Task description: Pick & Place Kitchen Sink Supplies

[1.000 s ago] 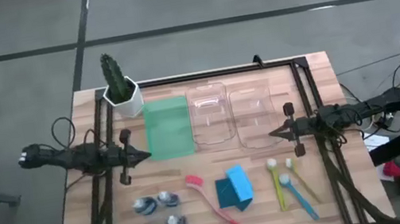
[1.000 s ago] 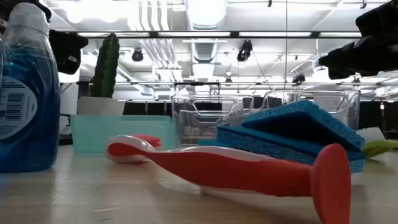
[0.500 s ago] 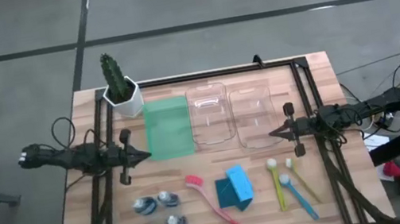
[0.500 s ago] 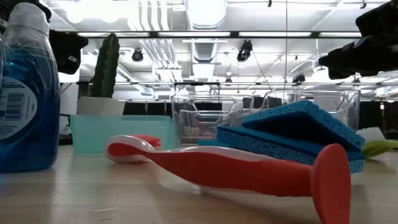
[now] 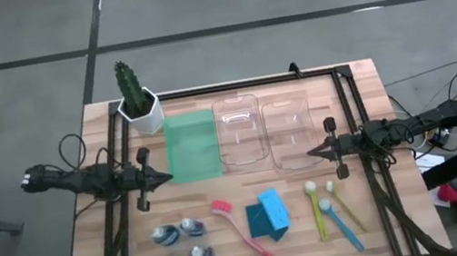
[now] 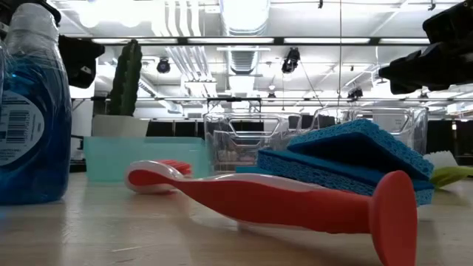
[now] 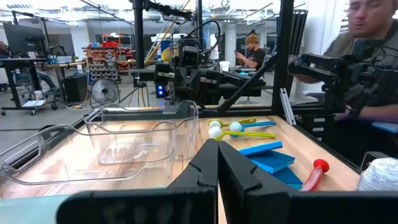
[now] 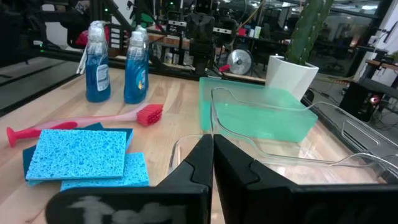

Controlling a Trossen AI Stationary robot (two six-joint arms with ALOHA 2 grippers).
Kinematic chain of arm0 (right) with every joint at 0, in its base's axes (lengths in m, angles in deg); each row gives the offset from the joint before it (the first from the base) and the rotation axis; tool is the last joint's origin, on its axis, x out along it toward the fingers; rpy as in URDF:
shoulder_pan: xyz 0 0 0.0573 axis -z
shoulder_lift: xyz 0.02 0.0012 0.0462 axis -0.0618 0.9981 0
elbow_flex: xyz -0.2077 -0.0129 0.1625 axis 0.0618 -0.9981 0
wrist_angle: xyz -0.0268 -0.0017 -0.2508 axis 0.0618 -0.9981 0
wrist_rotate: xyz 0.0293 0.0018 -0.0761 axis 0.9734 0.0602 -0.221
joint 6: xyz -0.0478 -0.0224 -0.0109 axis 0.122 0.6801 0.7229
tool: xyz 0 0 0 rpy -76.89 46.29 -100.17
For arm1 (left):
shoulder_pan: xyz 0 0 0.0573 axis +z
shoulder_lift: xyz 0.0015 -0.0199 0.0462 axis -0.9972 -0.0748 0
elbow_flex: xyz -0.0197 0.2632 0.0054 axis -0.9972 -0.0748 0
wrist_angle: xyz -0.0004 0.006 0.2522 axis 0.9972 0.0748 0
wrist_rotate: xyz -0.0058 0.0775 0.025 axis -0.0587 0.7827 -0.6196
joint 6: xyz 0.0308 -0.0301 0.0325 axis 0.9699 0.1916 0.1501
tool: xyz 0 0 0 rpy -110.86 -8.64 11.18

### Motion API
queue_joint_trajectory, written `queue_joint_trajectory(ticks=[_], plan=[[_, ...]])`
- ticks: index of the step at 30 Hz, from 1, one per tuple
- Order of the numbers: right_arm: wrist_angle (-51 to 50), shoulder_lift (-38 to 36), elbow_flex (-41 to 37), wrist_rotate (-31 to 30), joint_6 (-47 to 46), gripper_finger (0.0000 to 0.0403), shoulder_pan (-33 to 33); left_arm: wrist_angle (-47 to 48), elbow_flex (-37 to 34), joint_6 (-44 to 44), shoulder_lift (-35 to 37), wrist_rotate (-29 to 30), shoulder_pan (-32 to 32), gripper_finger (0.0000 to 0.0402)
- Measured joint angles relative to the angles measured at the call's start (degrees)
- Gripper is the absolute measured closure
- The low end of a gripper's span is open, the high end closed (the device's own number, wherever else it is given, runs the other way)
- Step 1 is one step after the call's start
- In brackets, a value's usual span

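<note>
Nothing was picked yet. Left gripper [image 5: 163, 178] and right gripper [image 5: 313, 152], both closed and empty, flanked the trays [image 5: 240, 132]. Bottles [image 5: 182, 246], brush [image 5: 240, 228] and sponges [image 5: 268, 214] lay before the trays; next, a gripper must open and descend.

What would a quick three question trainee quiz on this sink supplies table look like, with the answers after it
1. True or false: the left gripper holds a bottle.
2. How many trays sit in the row beside the potted cactus: A two, B three, C four?
3. Fill in: the pink brush lies between the four bottles and the blue ____.

Key
1. False: it is shut on nothing, above the table, as is the right gripper.
2. B: the green tray and two clear trays.
3. Sponges.
</note>
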Motion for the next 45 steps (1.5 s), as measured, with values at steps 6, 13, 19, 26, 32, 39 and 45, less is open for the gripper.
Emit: queue_joint_trajectory(ticks=[6, 13, 19, 26, 32, 39, 45], plan=[[0.02, 0.0, 0.0, 0.0, 0.0, 0.0394, 0.0, 0.0, 0.0, 0.0, 0.0, 0.0, 0.0, 0.0399], [0.01, -0.01, 0.02, 0.0, 0.0, 0.0394, 0.0, 0.0, 0.0, -0.01, 0.0, 0.0, -0.02, 0.0399], [0.01, -0.01, 0.0, 0.0, 0.0, 0.0394, 0.0, 0.0, 0.0, 0.0, 0.0, 0.0, 0.0, 0.0399], [0.0, 0.0, 0.0, 0.0, 0.0, 0.0394, 0.0, 0.0, 0.0, -0.01, 0.0, 0.0, -0.01, 0.0399], [0.04, -0.02, 0.0, 0.04, -12.78, 0.0394, 0.0, 0.0, 0.0, 0.0, 0.0, 0.0, -0.02, 0.0399], [6.99, -0.04, 0.04, 1.55, -24.41, 0.0394, 0.0, 0.0, 0.0, 0.0, 0.0, 0.0, 0.0, 0.0399], [8.6, 0.35, 0.04, 6.23, -36.62, 0.0394, -0.17, 0.0, 0.0, 0.0, 0.0, 0.0, -0.01, 0.0399]])
